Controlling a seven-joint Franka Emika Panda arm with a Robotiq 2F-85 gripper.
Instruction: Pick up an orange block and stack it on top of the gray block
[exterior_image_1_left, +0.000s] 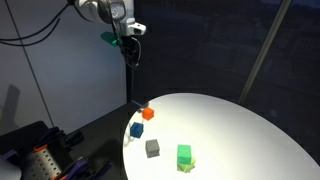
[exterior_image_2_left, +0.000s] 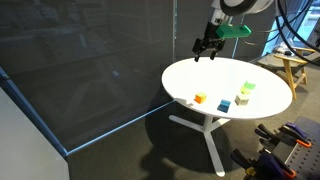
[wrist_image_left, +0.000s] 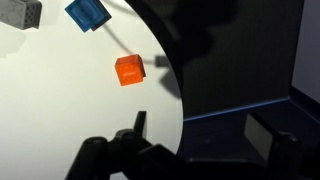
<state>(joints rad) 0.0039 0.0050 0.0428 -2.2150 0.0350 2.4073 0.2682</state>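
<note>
1. Dark two-finger gripper (exterior_image_1_left: 130, 55) hung from the arm in the upper left of an exterior view, well above the round white table (exterior_image_1_left: 235, 125). Its fingers were spread and held nothing.
2. The small bright orange-red cube (exterior_image_1_left: 148, 113) sat on the tabletop near the rim, below the gripper in the frame and touched by nothing.
3. A dark blue cube (exterior_image_1_left: 137, 129) stood just below and left of the orange cube in that frame, near it but apart from it.
4. The plain dull gray cube (exterior_image_1_left: 153, 148) lay lower still, toward the bottom of the frame, with nothing on top of it.
5. A bright green cube (exterior_image_1_left: 184, 155) rested right of the gray cube, apart from it.
6. In the wrist view the orange cube (wrist_image_left: 129, 70) lay left of centre. The blue cube (wrist_image_left: 87, 14) was at the upper left, and the gray cube (wrist_image_left: 20, 12) was cut off by the top left corner.
</note>
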